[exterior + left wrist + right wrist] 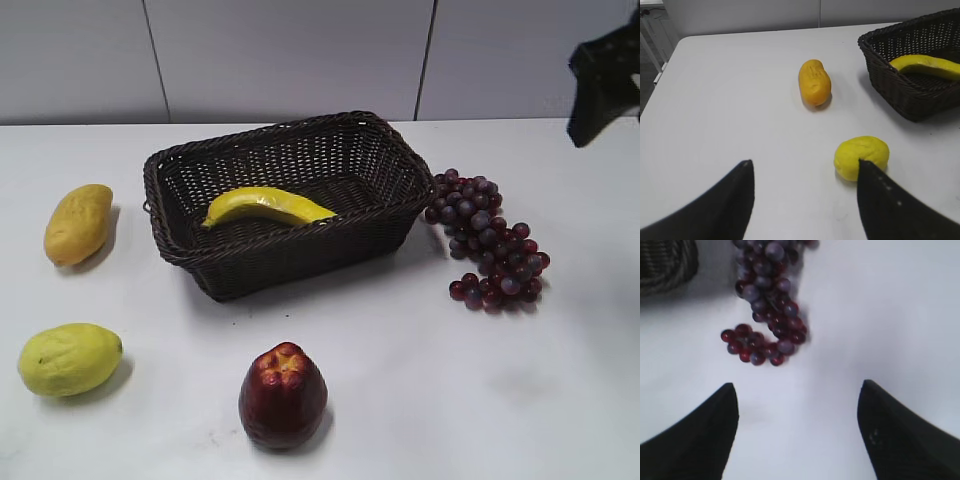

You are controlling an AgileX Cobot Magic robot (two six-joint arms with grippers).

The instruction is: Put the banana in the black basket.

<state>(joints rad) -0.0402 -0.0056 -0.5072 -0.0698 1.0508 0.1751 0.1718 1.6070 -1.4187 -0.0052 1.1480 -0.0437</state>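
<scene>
The yellow banana (265, 207) lies inside the black basket (385, 185) at the table's middle back. The left wrist view shows the banana (927, 66) in the basket (900, 87) at the upper right. My left gripper (802, 162) is open and empty above the table, left of the basket; it is out of the exterior view. My right gripper (797, 387) is open and empty above the table in front of the grapes. Part of the right arm (605, 80) shows at the exterior view's upper right.
A yellow-orange mango-like fruit (78, 223) (814, 82) and a yellow-green lemon-like fruit (70, 358) (861, 157) lie left of the basket. A dark red fruit (283, 394) stands in front. A bunch of purple grapes (487, 240) (765, 300) lies right of the basket.
</scene>
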